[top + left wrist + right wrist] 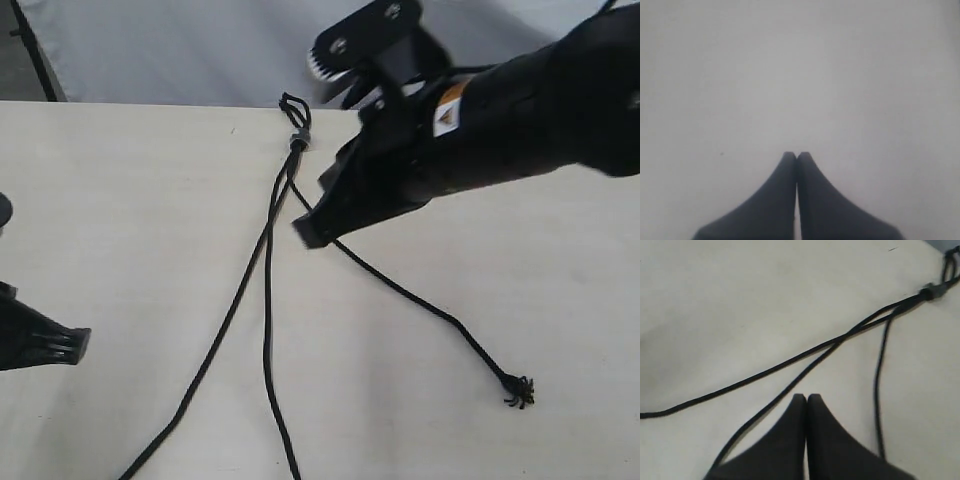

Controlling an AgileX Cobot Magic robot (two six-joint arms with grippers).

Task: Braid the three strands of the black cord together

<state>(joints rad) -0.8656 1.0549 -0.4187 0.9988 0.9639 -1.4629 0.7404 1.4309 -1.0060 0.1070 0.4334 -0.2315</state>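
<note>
Lying flat on the table: black cord, unbraided. Its loop sits right at the far edge, approx halfway along it, w/ the grey band just inside that edge at the loop's base. From the band the three strands fan out toward the near side. Two run close together, cross once shortly past the band, then spread apart. Both are cut off by the frame, so ends not visible. The 3rd strand angles off toward the near right corner and ends in a frayed tip on bare surface, well apart from the other two.

Extending in from the right side, right gripper has its tips near the band, btwn the 3rd strand and the crossing pair. Its fingers are pressed fully together, nothing pinched. The wrist view shows a strand passing on each side, none in the grip. The tips hover well above the surface.

By the left edge, left gripper is well apart from the cord. Its fingers are closed tight against each other, empty, w/ only bare table under them in the wrist view.

Beyond the far edge a grey backdrop shows.
</note>
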